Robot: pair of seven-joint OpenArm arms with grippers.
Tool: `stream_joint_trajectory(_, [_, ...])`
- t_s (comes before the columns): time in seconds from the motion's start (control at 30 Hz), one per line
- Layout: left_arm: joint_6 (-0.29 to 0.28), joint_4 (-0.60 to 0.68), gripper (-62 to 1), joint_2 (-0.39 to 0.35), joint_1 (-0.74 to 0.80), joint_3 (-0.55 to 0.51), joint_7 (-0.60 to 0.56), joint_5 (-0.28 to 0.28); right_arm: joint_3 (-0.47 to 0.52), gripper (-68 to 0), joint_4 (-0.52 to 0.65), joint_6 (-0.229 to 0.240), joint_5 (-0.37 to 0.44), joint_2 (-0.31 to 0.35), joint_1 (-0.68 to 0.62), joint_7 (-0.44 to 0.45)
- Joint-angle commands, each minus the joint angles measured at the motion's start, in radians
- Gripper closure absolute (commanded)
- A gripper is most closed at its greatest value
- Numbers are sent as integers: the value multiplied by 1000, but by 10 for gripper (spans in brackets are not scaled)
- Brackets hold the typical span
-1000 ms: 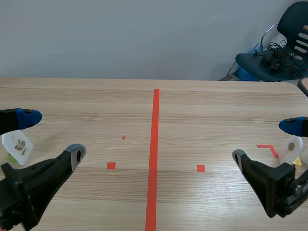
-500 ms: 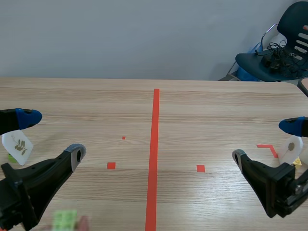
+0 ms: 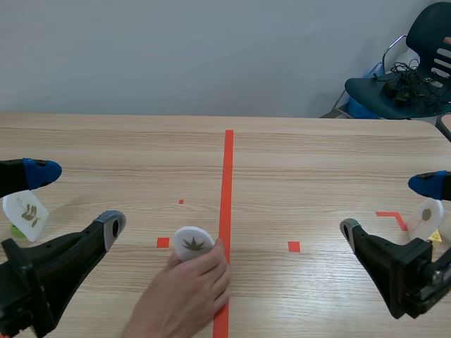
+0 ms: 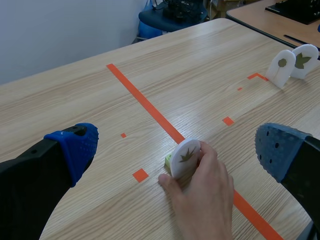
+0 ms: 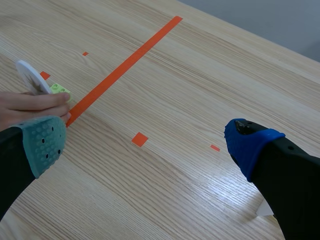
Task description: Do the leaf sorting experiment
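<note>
A person's hand (image 3: pixel 184 296) lay nearest on the bench (image 3: pixel 317 162), gripping a white leaf disc (image 3: pixel 192 243) that stood upright on a green base (image 4: pixel 168 161), just left of the red centre line. The left jaws were spread and held nothing; the right jaws likewise. A second disc (image 3: pixel 26 213) stood by the left arm. A pair of discs (image 4: pixel 281 67) stood at the right corner mark. A chair (image 3: pixel 416 77) stood beyond the bench.

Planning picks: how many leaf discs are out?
4 discs: one in the hand mid-table, one by the left gripper, two at the right; more may be hidden.
</note>
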Motion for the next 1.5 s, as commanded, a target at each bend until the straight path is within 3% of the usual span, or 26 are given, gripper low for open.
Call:
stream_joint_trajectory(0.0, [-5, 18, -623, 5, -3, -3, -14, -6, 7, -679, 16, -3, 6, 2, 1, 18])
stream_joint_trajectory(0.67, [-5, 18, -623, 5, -4, -3, -14, -6, 7, -679, 16, -2, 6, 2, 4, 15])
stream_joint_trajectory(0.87, [-5, 18, -623, 8, -23, -3, -14, 2, -21, -679, 7, 39, 6, 2, 77, -60])
stream_joint_trajectory(1.03, [-5, 18, -623, 11, -37, -3, -13, 2, -148, -679, -68, 90, -17, -3, 214, -60])
stream_joint_trajectory(1.17, [-5, 18, -623, 11, -37, -3, -13, 2, -293, -679, -186, 92, -72, -23, 356, -57])
stream_joint_trajectory(1.27, [-5, 18, -623, 11, -37, -3, -14, 2, -390, -679, -302, 92, -102, -65, 457, -40])
stream_joint_trajectory(1.47, [-5, 18, -623, 27, -37, -3, -13, 2, -570, -679, -579, 92, -225, -201, 636, 105])
